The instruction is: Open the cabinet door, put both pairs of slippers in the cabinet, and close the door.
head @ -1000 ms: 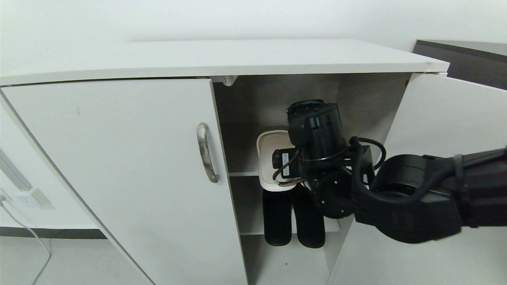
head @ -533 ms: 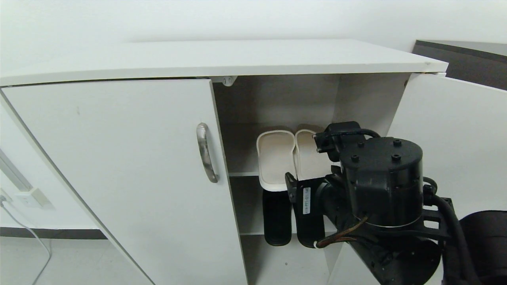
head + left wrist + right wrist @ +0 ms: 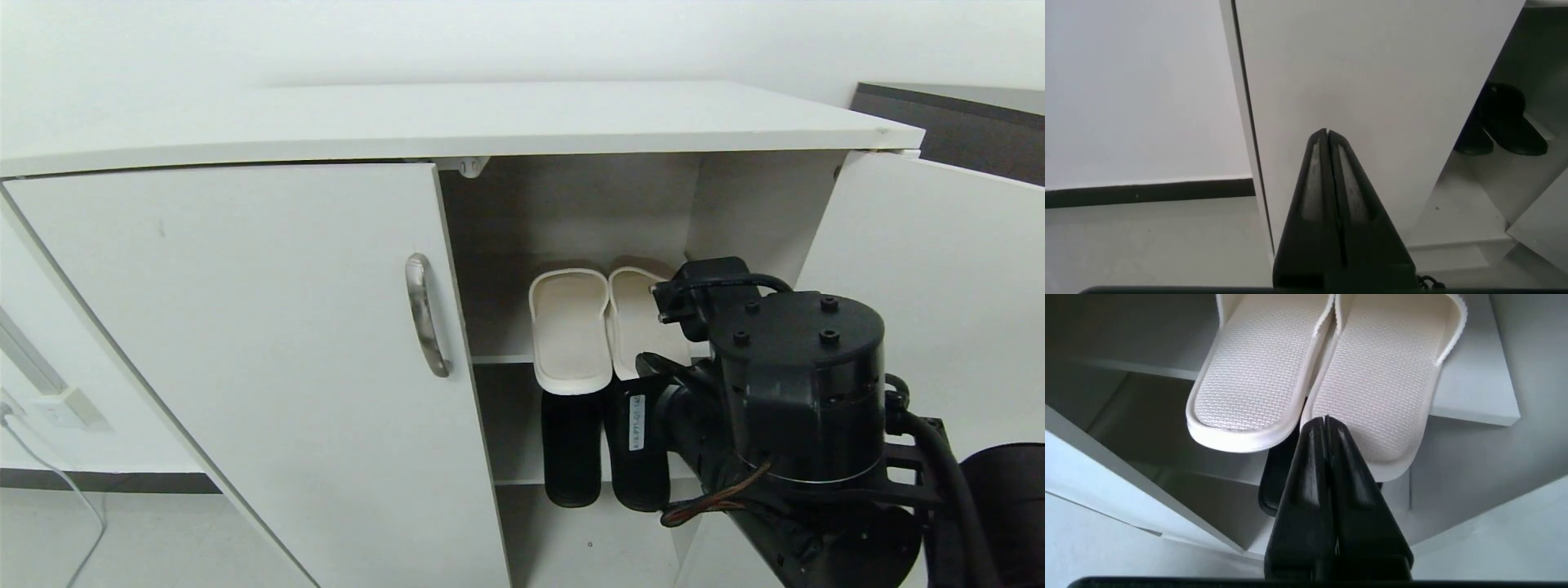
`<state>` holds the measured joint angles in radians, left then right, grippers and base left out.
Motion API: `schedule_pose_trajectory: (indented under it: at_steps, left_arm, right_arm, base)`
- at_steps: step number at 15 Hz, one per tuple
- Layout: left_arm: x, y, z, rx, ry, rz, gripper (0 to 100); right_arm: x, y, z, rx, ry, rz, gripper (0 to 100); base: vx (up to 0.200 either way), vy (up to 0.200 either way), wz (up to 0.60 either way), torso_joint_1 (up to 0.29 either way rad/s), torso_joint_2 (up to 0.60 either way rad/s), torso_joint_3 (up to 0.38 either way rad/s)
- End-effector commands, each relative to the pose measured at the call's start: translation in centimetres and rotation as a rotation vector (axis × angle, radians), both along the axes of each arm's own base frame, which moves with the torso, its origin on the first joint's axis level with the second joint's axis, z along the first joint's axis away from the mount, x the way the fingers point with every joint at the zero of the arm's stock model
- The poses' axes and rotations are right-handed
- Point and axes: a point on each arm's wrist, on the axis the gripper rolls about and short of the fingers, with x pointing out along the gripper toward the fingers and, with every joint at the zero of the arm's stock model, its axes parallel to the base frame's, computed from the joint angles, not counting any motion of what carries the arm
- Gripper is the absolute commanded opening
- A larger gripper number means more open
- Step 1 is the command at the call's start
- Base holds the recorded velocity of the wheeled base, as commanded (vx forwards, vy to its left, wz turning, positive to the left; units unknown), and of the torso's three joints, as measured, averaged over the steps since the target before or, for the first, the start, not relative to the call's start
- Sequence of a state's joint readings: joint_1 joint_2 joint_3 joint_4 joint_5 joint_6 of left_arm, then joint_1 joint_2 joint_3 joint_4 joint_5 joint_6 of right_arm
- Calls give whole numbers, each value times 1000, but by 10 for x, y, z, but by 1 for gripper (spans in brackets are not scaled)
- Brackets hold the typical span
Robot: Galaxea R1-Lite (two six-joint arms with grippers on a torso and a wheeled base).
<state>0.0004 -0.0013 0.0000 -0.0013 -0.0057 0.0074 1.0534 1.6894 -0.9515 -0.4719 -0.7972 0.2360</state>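
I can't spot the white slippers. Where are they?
In the head view, the pair of cream-white foam slippers lies side by side on the upper shelf in the open right half of the white cabinet, directly above the black slippers.

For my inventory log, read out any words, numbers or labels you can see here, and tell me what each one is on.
White sticker on the right arm: dark print, too small to read.
Cabinet, white slippers, black slippers: no text visible.
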Motion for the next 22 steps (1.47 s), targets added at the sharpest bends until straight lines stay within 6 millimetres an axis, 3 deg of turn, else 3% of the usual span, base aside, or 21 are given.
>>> schedule_pose_trajectory:
  at_steps: [1,22]
  left_arm:
    - [0,0,0,0,1,1,0]
    - [0,0,0,-1,1,1,0]
  right_arm:
    - [0,0,0,1,0,0,0]
    - [2,-4,-16,-50,28,-11,0]
  base:
    - [-200,0,0,2,-2,7]
    - [-200,0,0,3,1,3]
